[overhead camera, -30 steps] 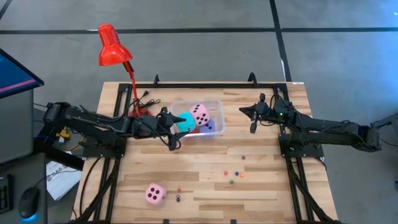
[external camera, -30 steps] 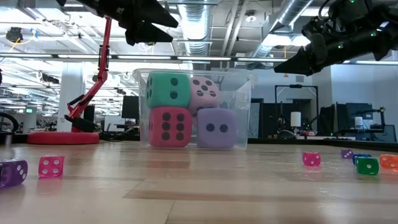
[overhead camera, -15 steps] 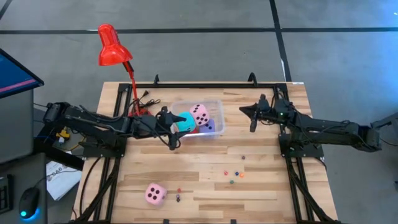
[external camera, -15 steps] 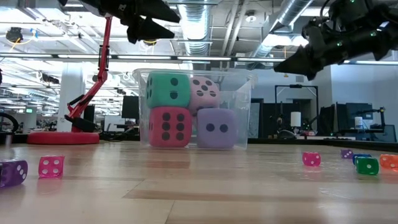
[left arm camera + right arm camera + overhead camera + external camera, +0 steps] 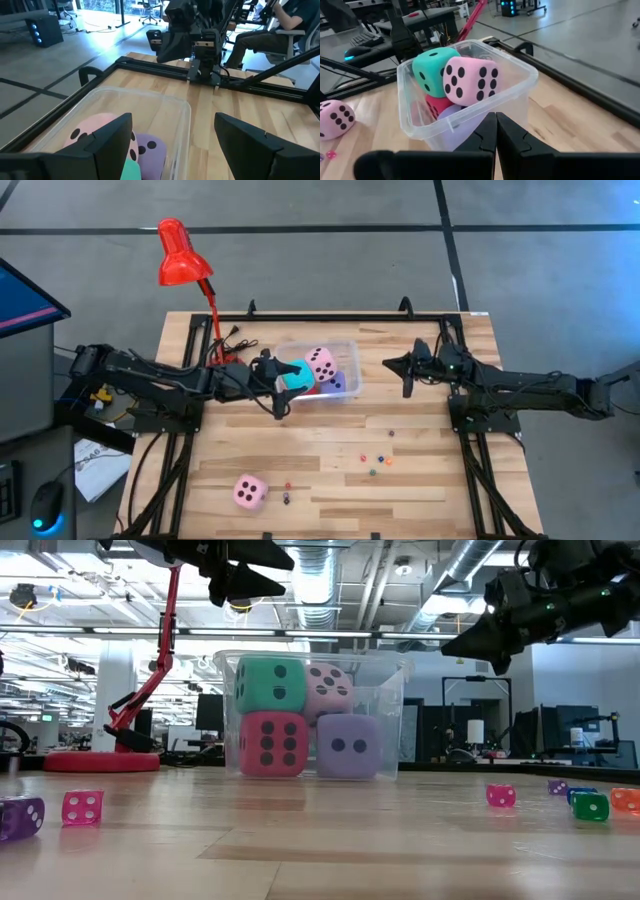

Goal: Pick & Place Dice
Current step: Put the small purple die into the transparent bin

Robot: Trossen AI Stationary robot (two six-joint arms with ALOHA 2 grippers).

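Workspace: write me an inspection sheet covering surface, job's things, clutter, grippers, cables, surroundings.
Surface: wooden table in a black frame.
Job's things: clear bin holds four big dice: cyan die and pink die on top, red die and lavender die beneath. A second pink die lies loose on the table near the front edge.
Clutter: small dice scattered on the table.
Grippers: left gripper open, above the bin's left end, holding nothing. Right gripper shut, empty, in the air right of the bin.
Cables: dark cables by the lamp base.
Surroundings: red desk lamp at the back left; a seated person beyond the table.
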